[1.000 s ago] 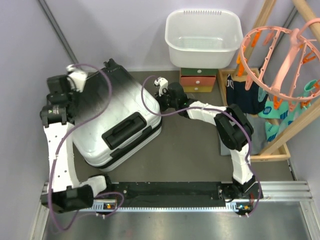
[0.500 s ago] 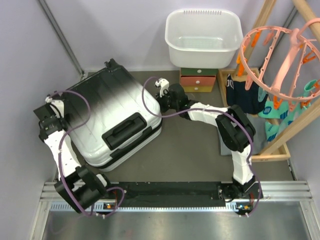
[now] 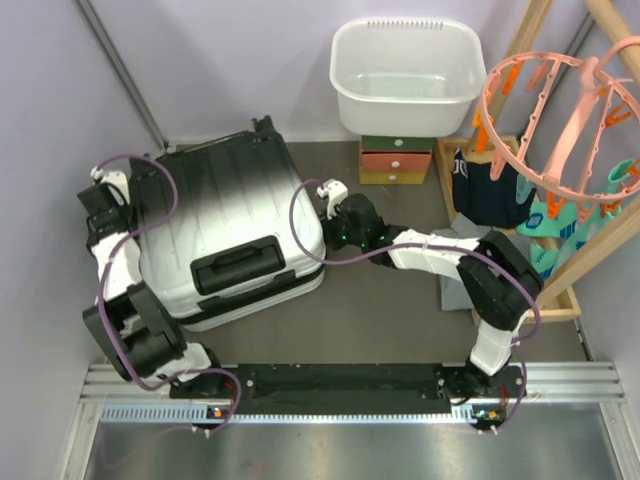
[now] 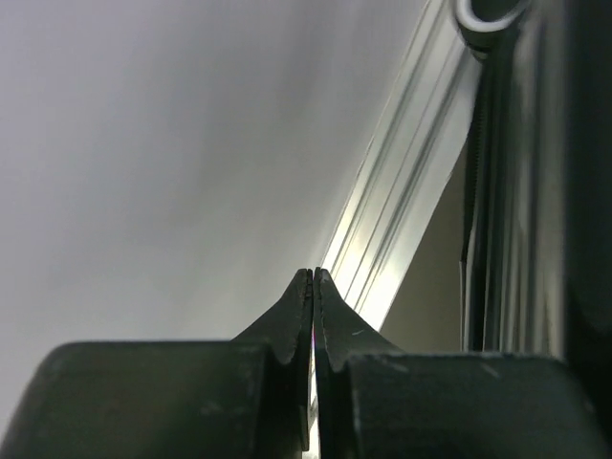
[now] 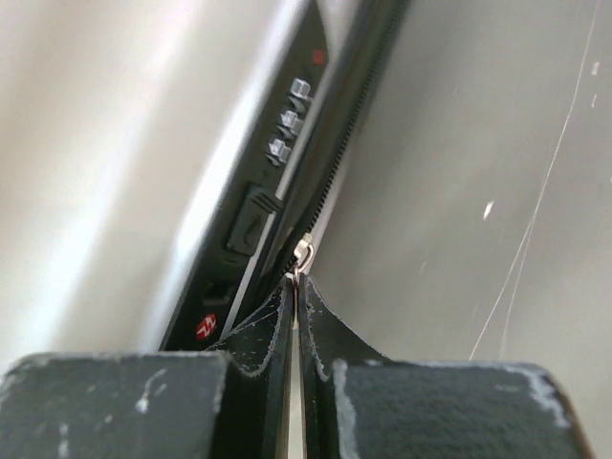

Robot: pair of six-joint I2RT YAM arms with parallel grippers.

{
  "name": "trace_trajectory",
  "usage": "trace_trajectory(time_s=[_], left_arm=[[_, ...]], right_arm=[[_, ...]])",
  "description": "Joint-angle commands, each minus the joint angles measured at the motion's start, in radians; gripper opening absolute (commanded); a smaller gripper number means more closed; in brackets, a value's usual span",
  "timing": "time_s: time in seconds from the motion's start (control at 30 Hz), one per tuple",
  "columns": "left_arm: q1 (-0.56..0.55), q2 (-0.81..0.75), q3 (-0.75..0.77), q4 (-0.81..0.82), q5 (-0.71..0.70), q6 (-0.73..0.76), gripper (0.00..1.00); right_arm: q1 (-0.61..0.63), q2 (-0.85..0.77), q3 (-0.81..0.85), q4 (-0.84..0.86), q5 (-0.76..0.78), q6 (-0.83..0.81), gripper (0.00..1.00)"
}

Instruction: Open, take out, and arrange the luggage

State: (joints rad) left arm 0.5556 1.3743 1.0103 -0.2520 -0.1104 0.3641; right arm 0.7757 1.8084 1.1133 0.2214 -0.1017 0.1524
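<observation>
The luggage (image 3: 225, 225) lies flat and closed at the left, ribbed shell up, black at the far end fading to white, handle (image 3: 233, 265) on top. My right gripper (image 3: 330, 232) is at its right side. In the right wrist view it (image 5: 297, 282) is shut on the metal zipper pull (image 5: 303, 251), just below the combination lock (image 5: 290, 120). My left gripper (image 3: 103, 200) hangs beside the luggage's left edge. In the left wrist view it (image 4: 313, 273) is shut on nothing, facing the wall, with the dark luggage side (image 4: 564, 191) to its right.
A white laundry basket (image 3: 408, 75) sits on a green-and-orange drawer box (image 3: 396, 160) at the back. A pink peg hanger (image 3: 570, 120) and a wooden rack (image 3: 560, 290) with clothes (image 3: 490, 190) fill the right. An aluminium post (image 3: 120, 70) leans behind the left arm.
The luggage has turned clockwise and lies squarer to the table edge. My left arm left its top for the left side, and its jaws closed. The right gripper kept its hold, shifting slightly nearer.
</observation>
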Motion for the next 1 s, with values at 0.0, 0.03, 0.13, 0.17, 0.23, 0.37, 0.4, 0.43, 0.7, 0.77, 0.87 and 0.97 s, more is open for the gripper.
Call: trace_trajectory(time_s=[0.0,0.03,0.13,0.17,0.23,0.37,0.4,0.43,0.7,0.77,0.87,0.97], left_arm=[[-0.172,0.171,0.1,-0.032,0.262,-0.118,0.0],[-0.175,0.196,0.131,-0.035,0.267,-0.137,0.0],[-0.178,0.291,0.259,-0.055,0.282,-0.142,0.01],[-0.183,0.313,0.292,-0.062,0.282,-0.134,0.01],[-0.203,0.376,0.394,-0.117,0.273,-0.099,0.02],[-0.212,0.405,0.517,-0.196,0.291,-0.056,0.04],[-0.212,0.382,0.536,-0.21,0.291,-0.031,0.06],[-0.212,0.367,0.54,-0.236,0.302,-0.013,0.09],[-0.212,0.05,0.495,-0.507,0.492,0.272,0.57],[-0.21,-0.036,0.488,-0.616,0.576,0.344,0.66],[-0.212,-0.109,0.53,-0.79,0.696,0.416,0.69],[-0.22,-0.149,0.574,-0.866,0.727,0.405,0.71]], right_arm=[[0.207,-0.133,-0.041,0.056,-0.069,0.027,0.0],[0.252,-0.133,-0.041,0.056,-0.07,0.03,0.0],[0.315,-0.103,-0.007,0.041,-0.076,0.048,0.0],[0.347,-0.093,0.005,0.044,-0.082,0.059,0.0],[0.37,-0.066,0.037,0.055,-0.096,0.085,0.0],[0.384,-0.027,0.092,0.036,-0.079,0.127,0.0],[0.381,-0.024,0.111,0.029,-0.07,0.121,0.0],[0.378,-0.017,0.12,0.019,-0.06,0.118,0.0],[0.264,-0.008,0.146,0.023,-0.122,0.164,0.0],[0.261,0.011,0.178,0.004,-0.122,0.159,0.0],[0.263,0.054,0.232,-0.007,-0.136,0.185,0.0],[0.263,0.095,0.275,-0.01,-0.136,0.235,0.0]])
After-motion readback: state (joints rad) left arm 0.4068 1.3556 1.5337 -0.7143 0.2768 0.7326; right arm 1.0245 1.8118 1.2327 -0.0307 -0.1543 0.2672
